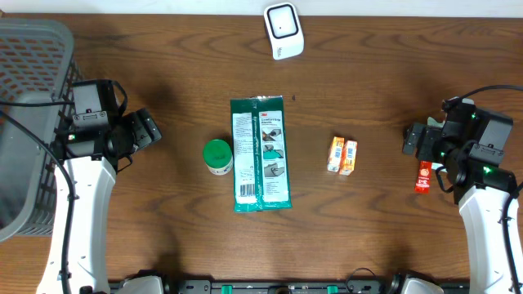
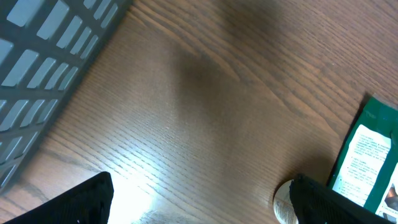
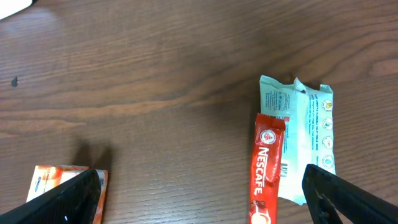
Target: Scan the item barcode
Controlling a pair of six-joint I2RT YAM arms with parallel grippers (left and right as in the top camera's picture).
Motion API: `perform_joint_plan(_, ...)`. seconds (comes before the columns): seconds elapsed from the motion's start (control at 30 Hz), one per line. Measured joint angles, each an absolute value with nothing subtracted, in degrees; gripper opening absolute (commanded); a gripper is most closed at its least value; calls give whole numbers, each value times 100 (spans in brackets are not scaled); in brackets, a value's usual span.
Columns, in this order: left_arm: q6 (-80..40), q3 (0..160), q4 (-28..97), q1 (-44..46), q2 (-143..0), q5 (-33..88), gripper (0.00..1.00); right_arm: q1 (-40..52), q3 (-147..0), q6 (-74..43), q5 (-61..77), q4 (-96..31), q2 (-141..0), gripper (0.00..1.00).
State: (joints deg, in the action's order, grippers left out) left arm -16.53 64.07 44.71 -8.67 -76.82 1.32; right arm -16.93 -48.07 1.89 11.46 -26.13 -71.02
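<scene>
A white barcode scanner [image 1: 283,30] stands at the back middle of the table. Flat on the wood lie a long green 3M pack [image 1: 261,153], a small green-lidded jar [image 1: 217,156] beside it, two orange boxes [image 1: 342,156] and a red Nescafe stick [image 1: 423,176]. My left gripper [image 1: 151,129] hovers open left of the jar, holding nothing [image 2: 202,199]. My right gripper [image 1: 411,140] is open above the table [image 3: 202,193]; the Nescafe stick [image 3: 266,168] lies under the gap near its right finger, partly over a pale sachet [image 3: 308,124].
A grey slatted basket [image 1: 24,65] fills the far left, its wall close to my left arm [image 2: 37,56]. In the left wrist view the jar [image 2: 283,202] and the green pack [image 2: 367,162] sit by the right finger. An orange box [image 3: 56,180] lies by the right gripper's left finger.
</scene>
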Motion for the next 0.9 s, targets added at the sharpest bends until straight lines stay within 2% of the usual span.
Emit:
perform_joint_plan(0.17, -1653, 6410, 4471, -867, -7682, 132, 91, -1693, -4807, 78, 1341, -2659, -7102, 99)
perform_joint_plan(0.27, -1653, 6410, 4471, -867, -7682, 132, 91, -1693, -4807, -222, 1949, -2746, -7102, 99)
perform_joint_plan(0.3, -1653, 6410, 4471, -867, -7682, 132, 91, -1693, -4807, -307, 2167, -2777, -7102, 89)
perform_joint_plan(0.33, -1653, 6410, 4471, -867, -7682, 132, 91, -1691, -4807, -368, 2390, -2794, -7102, 73)
perform_joint_plan(0.4, -1653, 6410, 4471, -867, -7682, 132, 91, -1691, -4807, -578, 2766, -2862, -7102, 49)
perform_joint_plan(0.43, -1653, 6407, 4473, -867, -7682, 132, 92, -1691, -4807, -711, 2912, -2912, -7102, 44)
perform_joint_plan(0.67, -1653, 6407, 4475, -867, -7682, 132, 91, -1251, -5109, -1271, 3083, -3916, -7102, 50)
perform_joint_plan(0.83, -1653, 6410, 4475, -867, -7682, 130, 92, -475, -6309, -1678, 2569, -4860, -7120, 46)
perform_joint_plan(0.9, -1653, 6410, 4473, -867, -7682, 130, 91, -158, -6897, -1859, 2390, -5140, -7150, 51)
